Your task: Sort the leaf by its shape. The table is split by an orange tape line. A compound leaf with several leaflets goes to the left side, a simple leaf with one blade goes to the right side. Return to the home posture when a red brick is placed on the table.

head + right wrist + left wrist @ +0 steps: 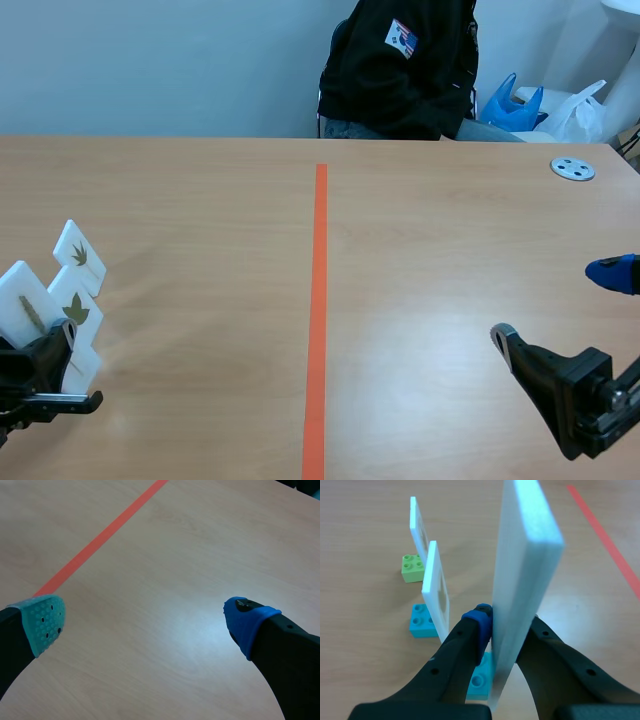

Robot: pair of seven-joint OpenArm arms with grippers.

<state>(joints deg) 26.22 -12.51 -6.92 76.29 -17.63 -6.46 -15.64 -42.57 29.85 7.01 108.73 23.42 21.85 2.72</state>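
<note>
White and thick, the card point(525, 575) stands upright and edge-on between the fingers of the left gripper point(507, 625), which is clamped on its lower part; a blue dotted pad point(480, 622) presses one face. In the scene view this card point(25, 295) sits at the table's point(200, 200) near left corner, well left of the orange tape line point(320, 300). It carries a thin brownish leaf point(33, 315) whose shape is too small to make out. A turquoise studded brick point(482, 677) lies just under the card, partly hidden by the fingers.

Ahead of the gripper, two thinner white cards stand upright, one beside a turquoise brick point(423, 621), the farther beside a light green brick point(412, 568). Their faces each show a dark lobed leaf point(79, 255).

The right gripper point(145, 617) hovers over bare wood, right of the line, its fingers wide apart with nothing between them.

A person in a black jacket point(400, 70) sits across the table, cut off above the shoulders.
</note>
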